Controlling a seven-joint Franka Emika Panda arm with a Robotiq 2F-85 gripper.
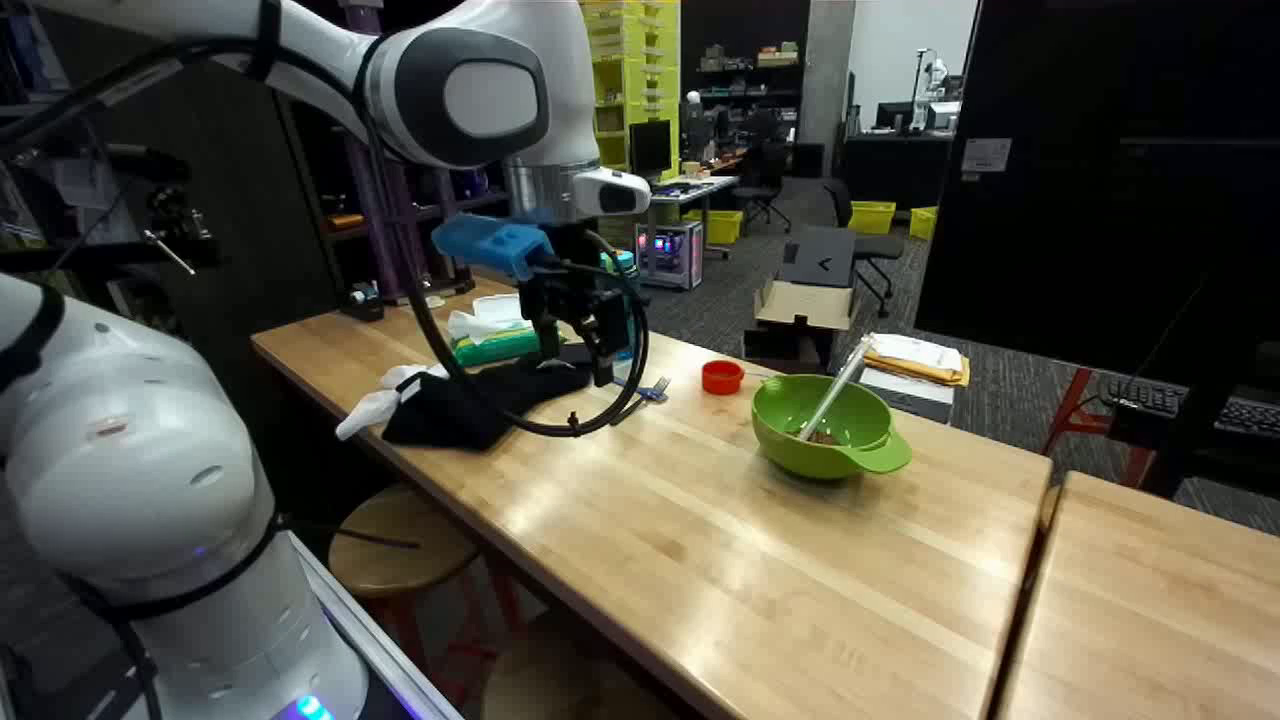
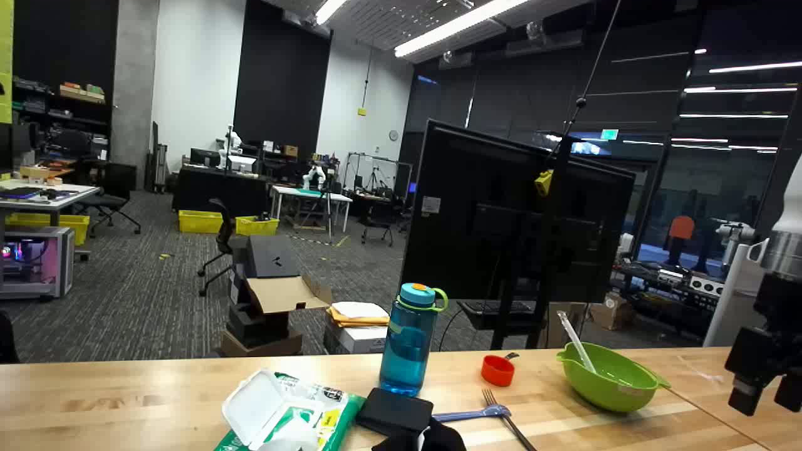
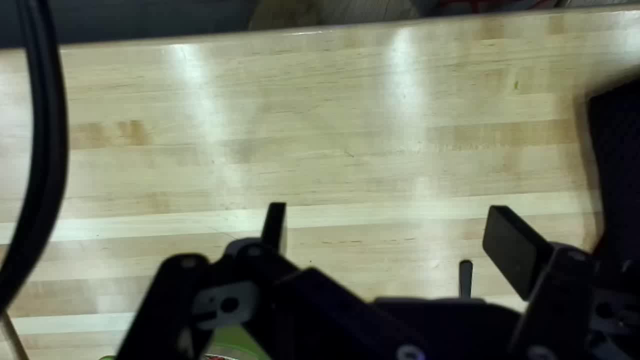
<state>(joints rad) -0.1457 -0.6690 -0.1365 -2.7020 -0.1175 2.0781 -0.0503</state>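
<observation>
My gripper (image 1: 575, 362) hangs above the wooden table, fingers spread wide with nothing between them; in the wrist view the gripper (image 3: 390, 240) shows bare tabletop through its gap. Below it, near the right finger, the end of a dark fork handle (image 3: 465, 277) pokes out, the rest hidden by the gripper body. An exterior view shows the fork (image 2: 517, 432) crossing a blue utensil (image 2: 467, 414). A green bowl (image 1: 820, 455) holds a long light-coloured utensil (image 1: 838, 385) and some brown contents. Beside the bowl is a red measuring cup (image 1: 722, 377). Black cloth (image 1: 450, 410) lies on the table.
A blue bottle (image 2: 407, 344), a green wipes pack (image 2: 335, 423) with its white lid up and a flat black item (image 2: 395, 410) stand together. The table's edge (image 3: 300, 31) crosses the top of the wrist view. A cable loop (image 1: 640, 370) hangs beside the gripper.
</observation>
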